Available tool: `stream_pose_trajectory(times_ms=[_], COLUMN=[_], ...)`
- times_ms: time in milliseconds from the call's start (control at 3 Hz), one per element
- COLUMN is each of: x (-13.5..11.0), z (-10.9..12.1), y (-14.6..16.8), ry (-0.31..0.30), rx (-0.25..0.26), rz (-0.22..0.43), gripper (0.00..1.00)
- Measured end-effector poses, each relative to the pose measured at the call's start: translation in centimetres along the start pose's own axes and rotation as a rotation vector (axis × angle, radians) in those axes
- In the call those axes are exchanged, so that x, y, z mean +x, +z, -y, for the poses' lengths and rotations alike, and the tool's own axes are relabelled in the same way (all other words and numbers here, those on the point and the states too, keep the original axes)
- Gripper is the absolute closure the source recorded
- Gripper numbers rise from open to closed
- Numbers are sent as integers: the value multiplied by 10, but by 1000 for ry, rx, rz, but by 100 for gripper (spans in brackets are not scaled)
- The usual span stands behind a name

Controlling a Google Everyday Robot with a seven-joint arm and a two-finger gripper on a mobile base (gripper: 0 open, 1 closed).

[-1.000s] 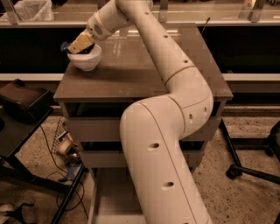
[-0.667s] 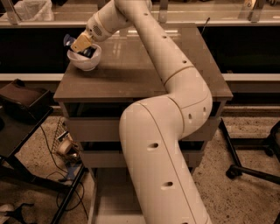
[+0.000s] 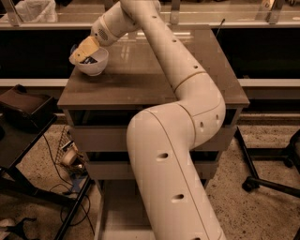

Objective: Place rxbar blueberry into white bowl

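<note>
The camera view looks down along the robot's white arm (image 3: pixel 187 122), which rises from the bottom of the picture, bends at a wide elbow over the right half of the brown surface (image 3: pixel 154 77) and reaches up and to the left. At its end, the gripper (image 3: pixel 84 52) with its tan tips hangs at the far left corner of the surface, dipping over the rim of the white bowl (image 3: pixel 97 68). Whether the jaws are open, closed or gripping something cannot be told from here.

The white bowl stands upright on the surface, close to its left edge. Inside it, just under the gripper's tips, lies the rxbar blueberry (image 3: pixel 91 60), of which only a dark blue patch with a little white shows above the rim. It touches or nearly touches the gripper; which of the two is unclear.

Below the surface are the cart's lower shelves (image 3: pixel 93 140). To the left stands a dark stand (image 3: pixel 23 110), with a tangle of cables (image 3: pixel 70 161) on the speckled floor (image 3: pixel 262 154) beside it. A black chair base (image 3: pixel 269 183) sits at the right, and a clear plastic bag (image 3: pixel 33 9) at the top left.
</note>
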State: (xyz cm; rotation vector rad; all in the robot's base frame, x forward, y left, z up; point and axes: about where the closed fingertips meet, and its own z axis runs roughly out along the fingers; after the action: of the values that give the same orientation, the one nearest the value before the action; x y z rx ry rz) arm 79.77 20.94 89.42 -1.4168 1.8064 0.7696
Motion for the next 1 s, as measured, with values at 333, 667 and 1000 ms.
stream_pose_trajectory(times_ms=[333,667,1000], x=[9,30,74], z=[19,62,121], y=[-31,-94,-190], ry=[14,65,189], rx=[49,196,431], rz=[16,33,72], gripper=[0,0,0])
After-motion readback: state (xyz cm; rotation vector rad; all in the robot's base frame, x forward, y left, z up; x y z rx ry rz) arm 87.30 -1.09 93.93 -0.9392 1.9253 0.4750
